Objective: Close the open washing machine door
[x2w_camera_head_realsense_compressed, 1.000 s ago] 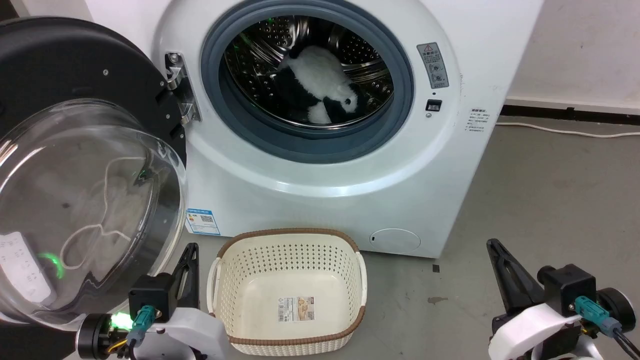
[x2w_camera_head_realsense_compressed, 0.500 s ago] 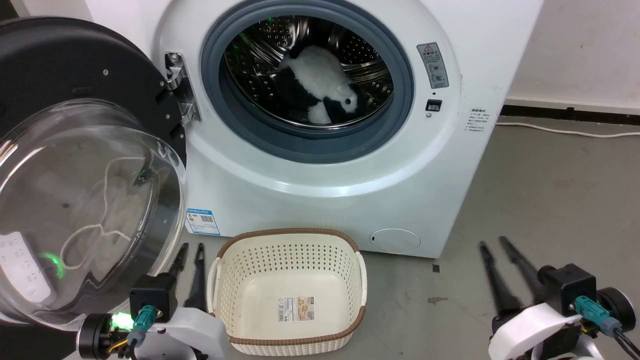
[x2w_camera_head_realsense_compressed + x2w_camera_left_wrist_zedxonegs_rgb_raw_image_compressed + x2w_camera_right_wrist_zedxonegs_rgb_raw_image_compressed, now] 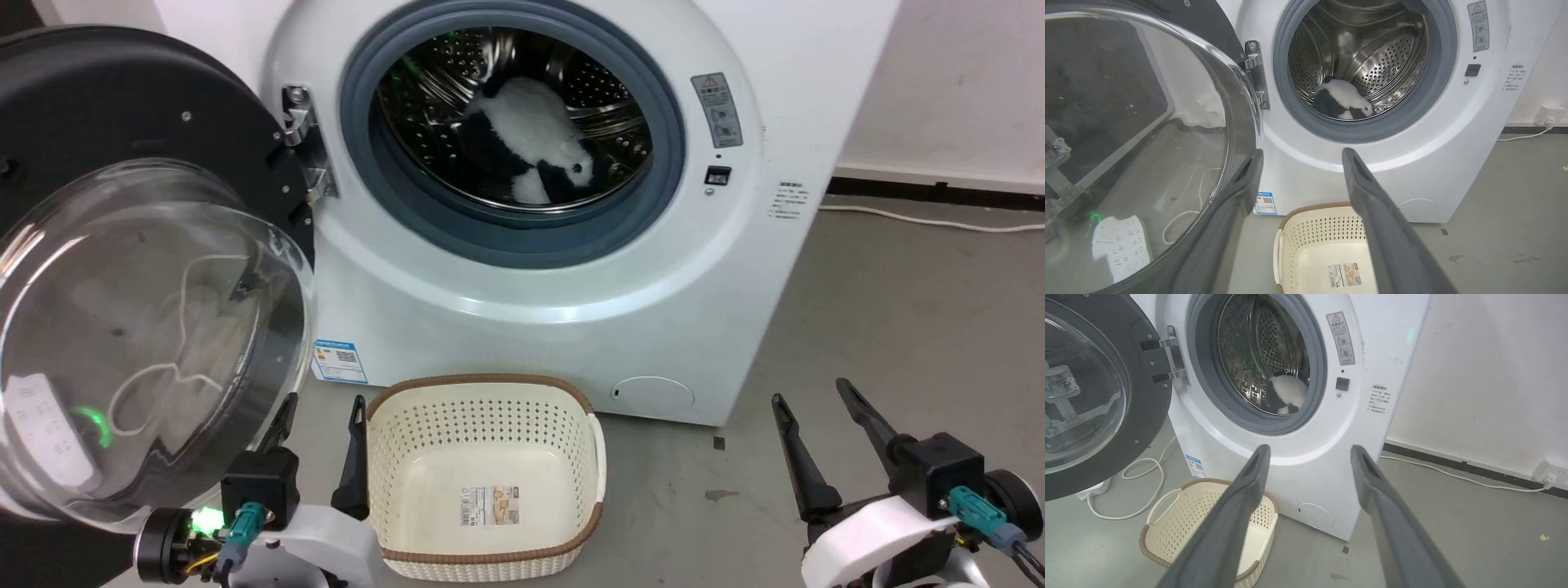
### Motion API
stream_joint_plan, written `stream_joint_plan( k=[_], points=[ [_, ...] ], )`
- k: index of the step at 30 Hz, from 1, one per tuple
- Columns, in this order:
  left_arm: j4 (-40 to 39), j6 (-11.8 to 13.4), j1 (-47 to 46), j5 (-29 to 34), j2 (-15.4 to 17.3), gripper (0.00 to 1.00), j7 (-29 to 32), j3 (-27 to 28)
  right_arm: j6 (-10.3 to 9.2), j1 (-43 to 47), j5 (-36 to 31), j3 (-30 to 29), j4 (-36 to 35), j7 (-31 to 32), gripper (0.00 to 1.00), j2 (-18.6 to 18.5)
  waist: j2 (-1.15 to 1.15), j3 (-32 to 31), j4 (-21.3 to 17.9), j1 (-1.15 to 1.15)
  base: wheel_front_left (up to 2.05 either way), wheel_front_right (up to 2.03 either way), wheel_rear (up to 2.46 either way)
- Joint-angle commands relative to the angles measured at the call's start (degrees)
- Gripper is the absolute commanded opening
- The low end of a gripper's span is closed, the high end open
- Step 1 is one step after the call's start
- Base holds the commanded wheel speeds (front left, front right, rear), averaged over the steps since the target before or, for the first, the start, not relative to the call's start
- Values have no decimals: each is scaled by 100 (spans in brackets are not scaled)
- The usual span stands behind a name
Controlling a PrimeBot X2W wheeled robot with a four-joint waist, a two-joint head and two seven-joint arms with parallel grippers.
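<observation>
The washing machine door (image 3: 98, 106) hangs wide open on its metal hinge (image 3: 306, 139) at the left of the white washing machine (image 3: 531, 327), glass bowl (image 3: 147, 327) bulging toward me. My left gripper (image 3: 323, 404) is open and empty, low between the door's lower edge and a basket. In the left wrist view its fingers (image 3: 1302, 152) spread before the door (image 3: 1135, 143) and the machine (image 3: 1453, 143). My right gripper (image 3: 808, 392) is open and empty at the lower right, apart from the machine. The right wrist view looks past that gripper (image 3: 1310, 448) at the door (image 3: 1147, 396) and the machine (image 3: 1380, 351).
A cream perforated basket (image 3: 482, 380) stands on the floor right before the machine. A black-and-white plush (image 3: 531, 139) lies in the steel drum. A white cable (image 3: 898, 216) runs along the wall at the right. A power strip (image 3: 1118, 245) shows through the door glass.
Both grippers went from shut to open, fingers spreading step by step. The head camera shifted slightly, so the whole picture slid a little to the right.
</observation>
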Motion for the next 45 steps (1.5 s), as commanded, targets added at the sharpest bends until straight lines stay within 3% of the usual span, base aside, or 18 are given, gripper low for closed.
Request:
stream_joint_plan(
  k=[1,16,45],
  points=[
    [-18,29,-9,28,40,100,-72,-43,1,84,45,-14,8,-77,100,4,0,-13,47,-1,0,0,0],
    [-91,143,83,31,191,100,-276,-206,1,137,93,156,38,-280,100,7,0,-63,652,-1,0,0,0],
    [-426,558,289,14,441,100,-623,-398,2,-215,272,837,414,-627,100,-85,0,11,1393,-1,0,0,0]
  ],
)
